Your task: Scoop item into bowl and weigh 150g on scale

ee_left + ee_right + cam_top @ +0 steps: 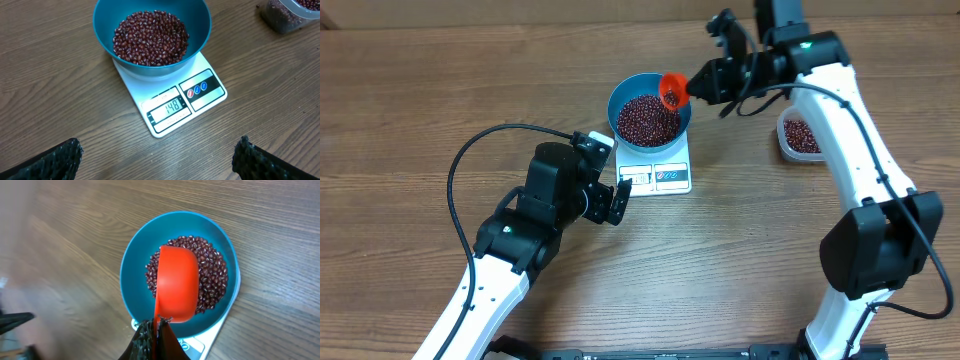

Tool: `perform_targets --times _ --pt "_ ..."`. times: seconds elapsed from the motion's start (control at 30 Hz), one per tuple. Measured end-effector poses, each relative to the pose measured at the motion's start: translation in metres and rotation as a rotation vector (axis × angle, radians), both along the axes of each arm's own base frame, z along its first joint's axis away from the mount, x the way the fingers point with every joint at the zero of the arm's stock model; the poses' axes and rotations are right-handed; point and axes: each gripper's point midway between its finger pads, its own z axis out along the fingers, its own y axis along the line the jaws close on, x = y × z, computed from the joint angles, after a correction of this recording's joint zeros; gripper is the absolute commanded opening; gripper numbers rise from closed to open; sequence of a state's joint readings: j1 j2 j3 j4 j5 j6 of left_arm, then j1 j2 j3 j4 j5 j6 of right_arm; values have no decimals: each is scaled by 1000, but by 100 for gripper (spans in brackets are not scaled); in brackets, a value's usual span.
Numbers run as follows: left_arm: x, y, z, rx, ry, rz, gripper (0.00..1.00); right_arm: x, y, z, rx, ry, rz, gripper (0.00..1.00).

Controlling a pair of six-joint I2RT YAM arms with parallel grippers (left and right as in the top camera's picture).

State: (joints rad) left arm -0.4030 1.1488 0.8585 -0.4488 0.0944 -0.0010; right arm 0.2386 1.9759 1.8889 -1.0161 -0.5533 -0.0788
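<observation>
The blue bowl sits on the white scale and is full of red-brown beans. The scale shows 148. The right gripper squeezes the handle of an orange scoop, tipped over the bowl. A clear tub nearby holds beans too. The left gripper hangs wide open by the scale.

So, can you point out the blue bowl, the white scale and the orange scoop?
blue bowl (200,25), left wrist view, inner wall on the right side.
white scale (166,108), left wrist view, its display.
orange scoop (176,282), right wrist view, outer side of its cup.
</observation>
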Motion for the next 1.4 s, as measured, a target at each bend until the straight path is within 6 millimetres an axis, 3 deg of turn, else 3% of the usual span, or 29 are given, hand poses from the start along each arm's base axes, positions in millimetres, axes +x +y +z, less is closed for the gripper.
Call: perform_targets --times 0.17,0.63,1.07,1.4 --pt "0 0 0 0 0 0 100 -2 14 -9 -119 -43 0 4" --pt "0 0 0 0 0 0 100 4 17 -20 -409 -174 -65 4" --pt "0 0 0 0 0 0 100 4 16 -20 -449 -199 -56 4" --pt "0 0 0 0 0 0 100 -2 20 -19 -311 -131 -5 4"
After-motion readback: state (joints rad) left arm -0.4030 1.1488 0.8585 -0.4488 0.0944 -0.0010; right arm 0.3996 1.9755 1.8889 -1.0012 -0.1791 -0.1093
